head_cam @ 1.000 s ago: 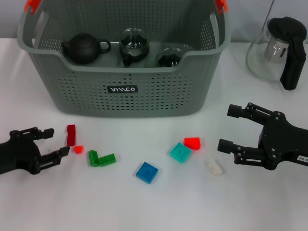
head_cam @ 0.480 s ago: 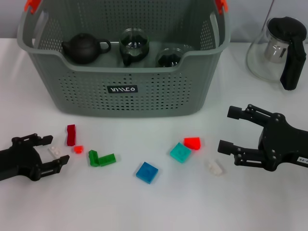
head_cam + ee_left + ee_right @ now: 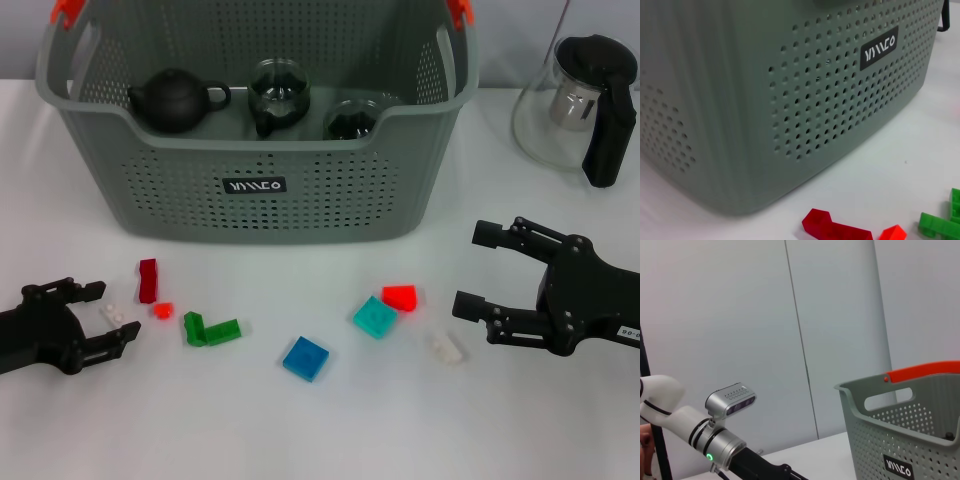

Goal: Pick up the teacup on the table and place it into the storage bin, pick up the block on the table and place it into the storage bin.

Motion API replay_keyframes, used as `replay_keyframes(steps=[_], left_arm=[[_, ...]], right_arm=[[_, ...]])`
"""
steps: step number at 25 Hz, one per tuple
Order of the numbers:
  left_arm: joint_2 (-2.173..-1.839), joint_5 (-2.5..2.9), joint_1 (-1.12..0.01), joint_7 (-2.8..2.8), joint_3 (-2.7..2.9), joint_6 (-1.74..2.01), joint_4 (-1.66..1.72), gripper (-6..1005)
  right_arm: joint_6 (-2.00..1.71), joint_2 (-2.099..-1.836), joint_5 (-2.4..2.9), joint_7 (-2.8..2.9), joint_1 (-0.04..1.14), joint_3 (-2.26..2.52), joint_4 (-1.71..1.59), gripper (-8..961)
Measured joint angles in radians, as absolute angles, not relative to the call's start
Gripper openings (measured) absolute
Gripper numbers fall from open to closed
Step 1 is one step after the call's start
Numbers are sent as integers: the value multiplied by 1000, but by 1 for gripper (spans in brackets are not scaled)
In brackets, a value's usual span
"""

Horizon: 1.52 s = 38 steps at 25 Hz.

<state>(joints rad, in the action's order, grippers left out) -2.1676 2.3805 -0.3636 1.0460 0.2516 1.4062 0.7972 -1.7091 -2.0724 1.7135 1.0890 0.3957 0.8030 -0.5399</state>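
left gripper [image 3: 108,316] low on table at left, fingers spread apart around small white block [image 3: 118,313], not pressing it. right gripper [image 3: 482,268] at right, fingers released, holding nothing. storage bin [image 3: 255,190] behind, containing dark teapot [image 3: 175,98] and two glass cups [image 3: 278,92]. red block [image 3: 148,280] just beside left gripper.

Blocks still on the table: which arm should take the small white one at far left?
Left. Its gripper has open jaws straddling the small white block; the right gripper sits across the table.
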Motion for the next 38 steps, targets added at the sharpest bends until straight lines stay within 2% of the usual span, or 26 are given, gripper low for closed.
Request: replay_keyframes(steps=[12,15,31,38], left_arm=[[-2168,2384,-367,1055,257,1378,788,716],[-2169,2384,-368,1056,258,1370,786,544],[-2166,2390,-382,1090,262,1350,774,544],[-2164,2405,-395,1138,253,1384,790,410]], right_arm=[[-1709,-2072,1713,1089,396,802,-540,946],[-1709,-2072,1713,1089,396,802,-540,946],[-1709,-2072,1713,1089,396,802,-540,946],[-1709,-2072,1713,1089,396,802,-540,946]])
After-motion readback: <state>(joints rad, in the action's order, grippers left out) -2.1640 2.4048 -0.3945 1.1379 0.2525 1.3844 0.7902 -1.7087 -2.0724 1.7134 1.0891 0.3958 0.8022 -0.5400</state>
